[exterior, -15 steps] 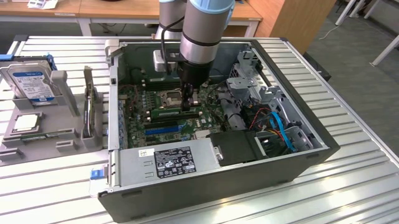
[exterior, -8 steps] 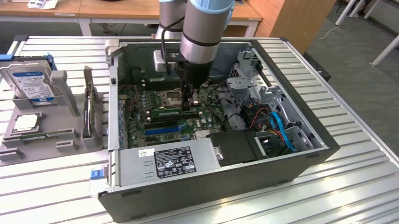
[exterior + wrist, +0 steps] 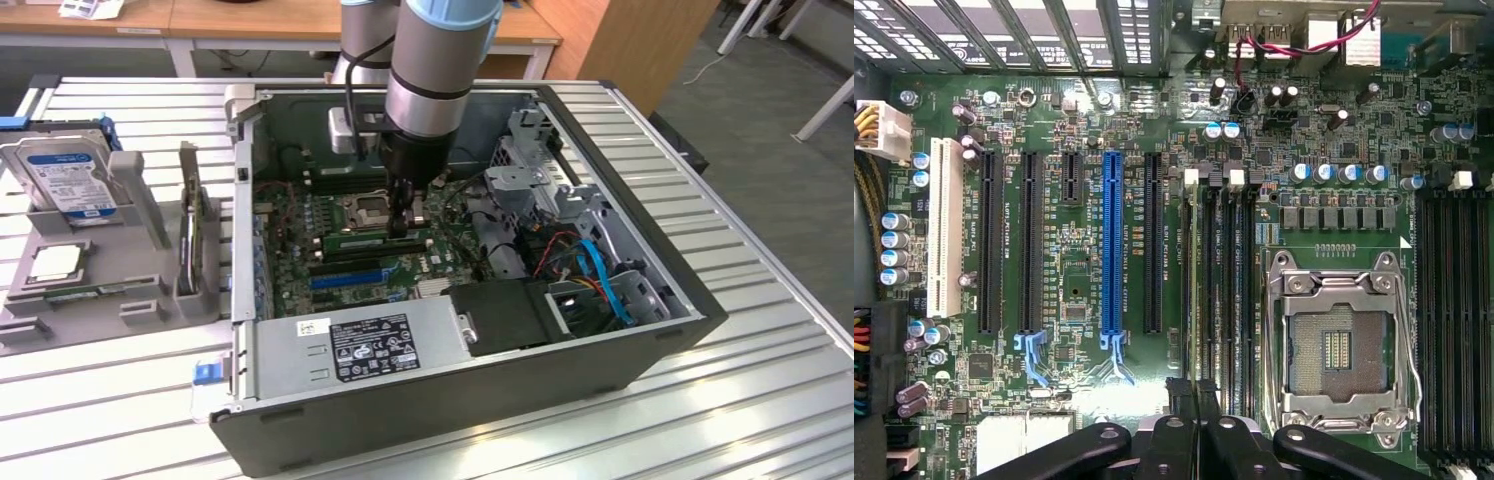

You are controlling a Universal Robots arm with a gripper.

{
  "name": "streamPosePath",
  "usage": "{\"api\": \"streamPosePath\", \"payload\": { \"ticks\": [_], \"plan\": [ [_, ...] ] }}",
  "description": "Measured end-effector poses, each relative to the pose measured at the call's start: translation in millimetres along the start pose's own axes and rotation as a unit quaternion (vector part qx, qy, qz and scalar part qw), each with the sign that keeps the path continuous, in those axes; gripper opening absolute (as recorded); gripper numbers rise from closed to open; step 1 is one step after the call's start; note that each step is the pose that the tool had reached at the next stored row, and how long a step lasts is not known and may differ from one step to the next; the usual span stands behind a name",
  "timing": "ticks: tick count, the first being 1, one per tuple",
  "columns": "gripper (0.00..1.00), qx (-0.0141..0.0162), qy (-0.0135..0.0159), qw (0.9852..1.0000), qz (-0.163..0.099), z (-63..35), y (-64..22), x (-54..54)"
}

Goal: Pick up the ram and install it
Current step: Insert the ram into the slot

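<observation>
The ram (image 3: 360, 242) is a narrow green stick standing on edge in a memory slot of the motherboard (image 3: 300, 225), beside the CPU socket (image 3: 367, 208). My gripper (image 3: 400, 232) reaches straight down into the open computer case (image 3: 641, 345), its fingers shut on the stick's top edge. In the wrist view the gripper (image 3: 1195, 395) meets over the row of black memory slots. The ram (image 3: 1192, 280) runs away from it as a thin edge-on line, with the empty CPU socket (image 3: 1339, 345) alongside.
A power supply (image 3: 360, 345) fills the case's near side, with blue cables (image 3: 607, 280) and a drive cage (image 3: 534, 170) at the exterior view's right. Outside the case, a grey holder (image 3: 134, 185) carries a hard drive (image 3: 67, 175), a CPU chip (image 3: 56, 262) and an upright expansion card (image 3: 194, 235).
</observation>
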State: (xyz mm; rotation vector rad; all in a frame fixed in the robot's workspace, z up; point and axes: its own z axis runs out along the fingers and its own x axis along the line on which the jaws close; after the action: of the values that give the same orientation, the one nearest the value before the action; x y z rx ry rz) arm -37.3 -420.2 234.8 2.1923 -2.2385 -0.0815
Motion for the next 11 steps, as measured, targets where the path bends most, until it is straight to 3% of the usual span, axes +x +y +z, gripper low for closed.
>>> {"api": "streamPosePath", "payload": {
  "ticks": [11],
  "plan": [
    [0.11,0.0000,0.0001,1.0000,0.000,1.0,-0.1,0.0]
  ]
}}
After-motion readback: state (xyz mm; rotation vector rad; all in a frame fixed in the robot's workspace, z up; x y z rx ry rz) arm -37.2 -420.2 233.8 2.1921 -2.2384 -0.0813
